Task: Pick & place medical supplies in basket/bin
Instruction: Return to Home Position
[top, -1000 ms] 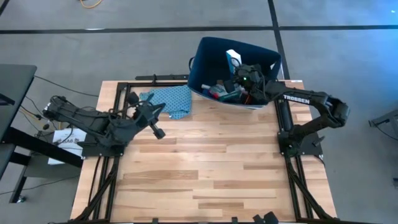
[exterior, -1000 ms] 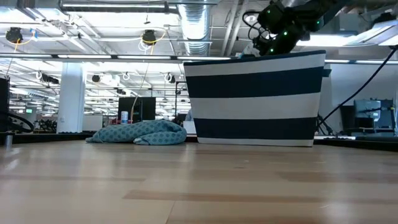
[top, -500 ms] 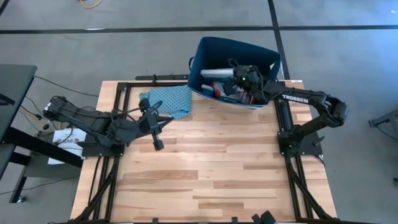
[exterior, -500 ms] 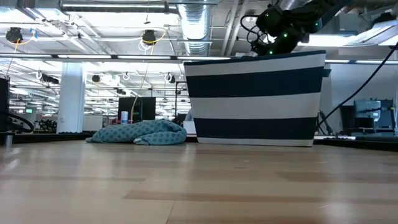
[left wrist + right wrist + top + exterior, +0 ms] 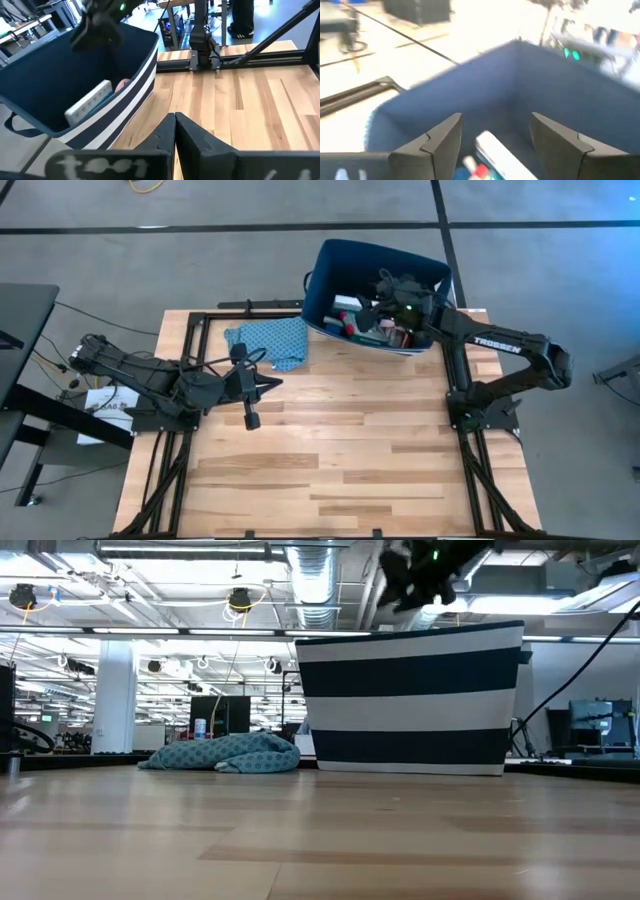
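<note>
The navy bin (image 5: pixel 330 265), striped white outside (image 5: pixel 410 700), stands at the table's far edge and holds several supplies. A pale pill organiser (image 5: pixel 500 157) lies flat among them and also shows in the left wrist view (image 5: pixel 90 102), beside something pink (image 5: pixel 121 85). My right gripper (image 5: pixel 495 135) hangs open and empty above the bin's inside; it also shows in the high view (image 5: pixel 385 283) and above the rim in the low view (image 5: pixel 415 575). My left gripper (image 5: pixel 175 120) is shut and empty over the table's left middle (image 5: pixel 251 418).
A teal patterned cloth (image 5: pixel 270 342) lies crumpled on the table just left of the bin and also shows in the low view (image 5: pixel 225 753). The wooden table top (image 5: pixel 340 450) shows bare boards from the middle to the near edge.
My right gripper has risen from inside the bin to above its rim. The pale pill organiser, which stood up at the gripper, now lies flat in the bin. My left gripper has swung toward the table's near edge and turned.
</note>
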### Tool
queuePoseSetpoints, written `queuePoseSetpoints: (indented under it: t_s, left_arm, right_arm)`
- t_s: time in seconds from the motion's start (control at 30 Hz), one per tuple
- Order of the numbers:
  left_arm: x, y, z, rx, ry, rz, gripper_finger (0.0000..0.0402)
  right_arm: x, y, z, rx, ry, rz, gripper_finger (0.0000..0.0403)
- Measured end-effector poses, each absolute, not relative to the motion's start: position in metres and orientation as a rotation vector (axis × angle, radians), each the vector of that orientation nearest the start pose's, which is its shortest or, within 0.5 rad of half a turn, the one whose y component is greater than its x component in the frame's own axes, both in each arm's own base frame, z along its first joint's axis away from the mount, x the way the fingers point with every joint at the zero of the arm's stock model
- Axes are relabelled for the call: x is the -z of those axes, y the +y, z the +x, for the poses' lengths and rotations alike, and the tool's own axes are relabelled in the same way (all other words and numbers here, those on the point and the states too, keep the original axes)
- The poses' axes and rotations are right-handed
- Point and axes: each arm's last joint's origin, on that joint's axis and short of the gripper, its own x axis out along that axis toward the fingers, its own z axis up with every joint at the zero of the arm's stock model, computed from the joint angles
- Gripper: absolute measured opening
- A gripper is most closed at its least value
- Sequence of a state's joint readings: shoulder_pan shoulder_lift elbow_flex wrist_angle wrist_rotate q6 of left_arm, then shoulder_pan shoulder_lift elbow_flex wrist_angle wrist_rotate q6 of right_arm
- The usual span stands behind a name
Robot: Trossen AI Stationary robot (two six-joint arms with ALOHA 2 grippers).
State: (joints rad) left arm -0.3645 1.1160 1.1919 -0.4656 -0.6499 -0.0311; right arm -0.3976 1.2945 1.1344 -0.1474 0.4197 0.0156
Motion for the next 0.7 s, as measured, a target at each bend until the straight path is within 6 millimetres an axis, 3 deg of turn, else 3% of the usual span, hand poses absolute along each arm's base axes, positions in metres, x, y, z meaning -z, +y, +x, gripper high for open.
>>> queuePoseSetpoints:
  t_s: [0.2, 0.33, 0.5, 0.7]
  left_arm:
    - [-0.385, -0.065, 0.219, -0.287, 0.337, 0.160, 0.0000]
    - [-0.385, -0.065, 0.219, -0.287, 0.337, 0.159, 0.0000]
    - [-0.385, -0.065, 0.219, -0.287, 0.337, 0.160, 0.0000]
    - [-0.385, -0.065, 0.219, -0.287, 0.337, 0.160, 0.0000]
  right_arm:
    - [-0.393, -0.081, 0.257, 0.670, 0.209, -0.097, 0.0224]
    - [-0.412, -0.055, 0.246, 0.589, 0.134, -0.100, 0.0224]
    - [-0.420, -0.030, 0.225, 0.496, 0.150, -0.105, 0.0222]
    - [-0.414, -0.007, 0.197, 0.389, 0.284, -0.102, 0.0221]
